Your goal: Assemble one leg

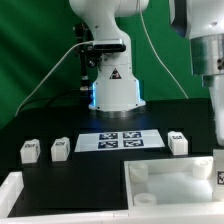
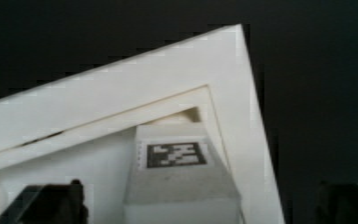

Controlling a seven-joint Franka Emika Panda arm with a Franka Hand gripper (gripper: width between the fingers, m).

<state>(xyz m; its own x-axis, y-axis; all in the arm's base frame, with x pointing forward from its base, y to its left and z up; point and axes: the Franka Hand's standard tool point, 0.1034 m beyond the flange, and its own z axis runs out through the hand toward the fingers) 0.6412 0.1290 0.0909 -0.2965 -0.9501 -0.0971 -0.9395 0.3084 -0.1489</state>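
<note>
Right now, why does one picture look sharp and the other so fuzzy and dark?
Exterior view: evenly lit, fairly sharp; the flat white marker board reads clearly on the black table. Wrist view: very close, so the large white square tray-like panel is soft and the tag on the block in its corner blurred; the dark fingers are unfocused.

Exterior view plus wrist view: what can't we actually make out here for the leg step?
- Gripper: exterior view cuts the arm off at the right edge; wrist view shows only dark finger tips at the frame's edge, though far enough apart to tell it's open.
- Fourth leg: exterior view shows three legs; wrist view shows one tagged block inside the tray, identity unconfirmed.
- Tag patterns: too small and blurred.
- Tray: cut off by the frame's edge.
</note>
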